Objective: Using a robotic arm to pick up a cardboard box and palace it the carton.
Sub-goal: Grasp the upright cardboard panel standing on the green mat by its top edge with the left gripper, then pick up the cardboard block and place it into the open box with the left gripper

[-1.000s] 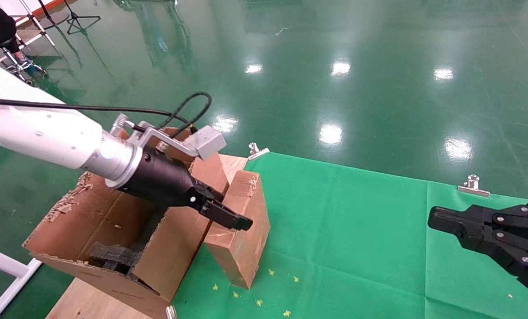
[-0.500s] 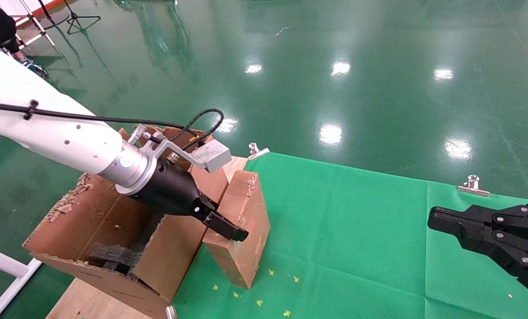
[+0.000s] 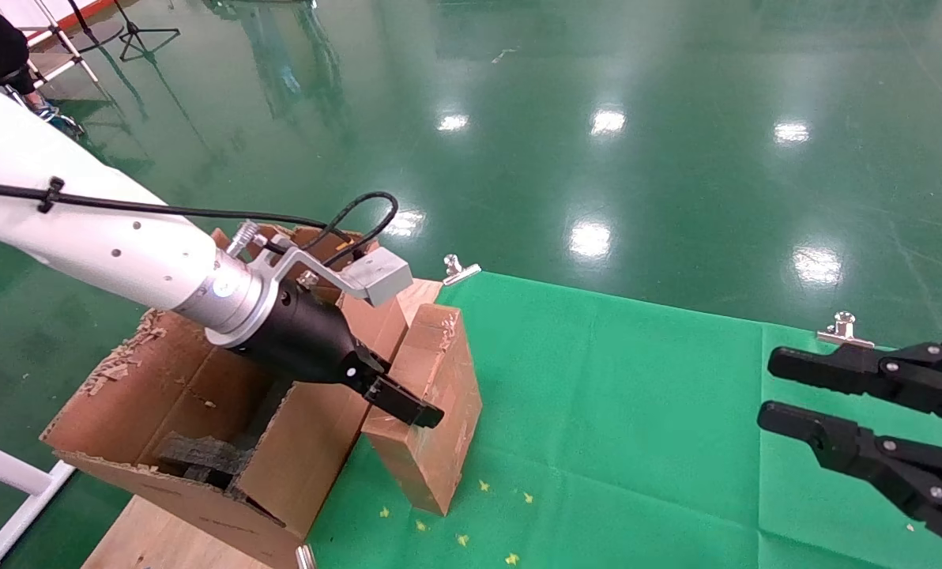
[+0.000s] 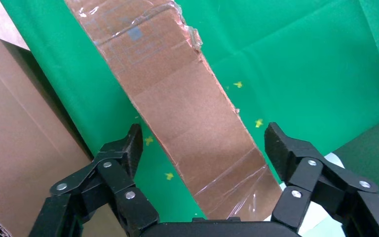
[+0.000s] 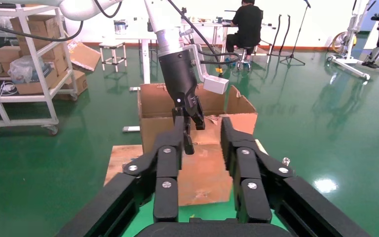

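The small brown cardboard box (image 3: 435,395) stands on its edge on the green cloth, right beside the big carton (image 3: 123,395). My left gripper (image 3: 416,403), on the white arm, is open and straddles the box's top. In the left wrist view the box (image 4: 187,108) lies between the spread fingers of that gripper (image 4: 203,134), touching neither. My right gripper (image 3: 771,389) is open and empty, low over the cloth at the far right. In the right wrist view, past the right gripper (image 5: 202,126), stand the box (image 5: 200,173) and the carton (image 5: 153,103).
Dark grey foam pieces (image 3: 202,454) lie inside the carton, whose torn flaps stand up. The carton sits on a wooden board (image 3: 155,537). Metal clips (image 3: 459,269) (image 3: 842,328) hold the cloth's far edge. Small yellow scraps (image 3: 471,514) lie on the cloth.
My right gripper has opened; it was shut before. My left gripper has sunk a little lower over the box. The box has not moved.
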Controlling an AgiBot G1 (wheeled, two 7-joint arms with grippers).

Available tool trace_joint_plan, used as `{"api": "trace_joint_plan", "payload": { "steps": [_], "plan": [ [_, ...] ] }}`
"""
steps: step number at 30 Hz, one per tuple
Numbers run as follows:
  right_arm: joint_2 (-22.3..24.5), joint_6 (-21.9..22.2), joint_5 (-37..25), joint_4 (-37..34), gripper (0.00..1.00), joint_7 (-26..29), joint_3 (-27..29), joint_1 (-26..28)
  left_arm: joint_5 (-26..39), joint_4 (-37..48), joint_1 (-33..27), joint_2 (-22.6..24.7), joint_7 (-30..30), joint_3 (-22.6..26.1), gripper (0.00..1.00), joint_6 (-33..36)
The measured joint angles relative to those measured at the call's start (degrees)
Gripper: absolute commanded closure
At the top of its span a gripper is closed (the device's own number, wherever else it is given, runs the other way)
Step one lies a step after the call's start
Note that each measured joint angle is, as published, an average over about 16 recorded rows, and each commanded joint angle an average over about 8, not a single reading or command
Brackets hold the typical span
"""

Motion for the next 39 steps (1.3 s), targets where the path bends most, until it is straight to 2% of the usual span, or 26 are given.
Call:
{"api": "trace_joint_plan", "payload": {
  "steps": [26, 32, 39],
  "plan": [
    [0.00, 0.00, 0.00, 0.00, 0.00, 0.00, 0.00, 0.00, -0.29, 0.37, -0.74, -0.74, 0.02, -0.79, 1.00, -0.90],
    [0.00, 0.00, 0.00, 0.00, 0.00, 0.00, 0.00, 0.00, 0.22, 1.59, -3.39, -2.09, 0.54, -2.23, 1.00, -2.58],
    [0.00, 0.00, 0.00, 0.00, 0.00, 0.00, -0.01, 0.00, 0.97, 6.02, -9.45, -4.61, 2.91, -5.50, 1.00, -4.97]
  ]
}}
